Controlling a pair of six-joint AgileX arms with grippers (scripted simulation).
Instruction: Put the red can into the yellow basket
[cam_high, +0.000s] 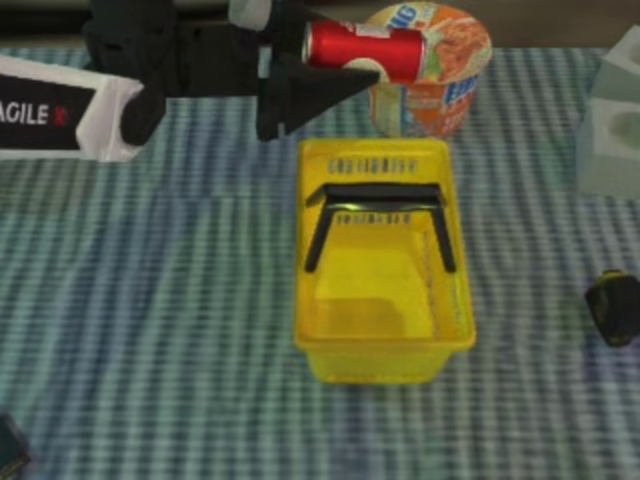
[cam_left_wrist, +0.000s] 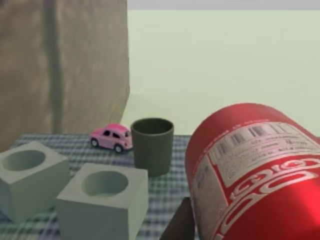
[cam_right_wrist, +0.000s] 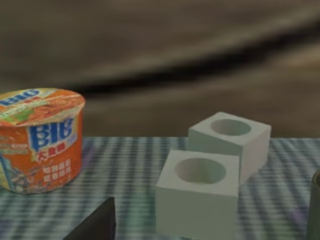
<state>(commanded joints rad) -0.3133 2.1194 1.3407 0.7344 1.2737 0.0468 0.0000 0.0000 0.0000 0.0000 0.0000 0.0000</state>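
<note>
My left gripper (cam_high: 345, 52) is shut on the red can (cam_high: 362, 50), which lies on its side in the air just beyond the far rim of the yellow basket (cam_high: 385, 350). The can overlaps the noodle cup behind it in the top view. It fills the near side of the left wrist view as the red can (cam_left_wrist: 255, 170), white label patch showing, with one dark finger (cam_left_wrist: 179, 224) against it. The basket stands mid-table, black handles (cam_high: 380, 195) folded across its far half, nothing inside. My right gripper (cam_high: 612, 305) is parked low at the table's right edge, open.
An orange-and-blue noodle cup (cam_high: 445, 75) stands behind the basket. Two grey hollow blocks (cam_high: 612, 110) sit at the far right. Past them are a dark cup (cam_left_wrist: 152, 145) and a pink toy car (cam_left_wrist: 112, 137). A dark object (cam_high: 10, 450) pokes in at the near left corner.
</note>
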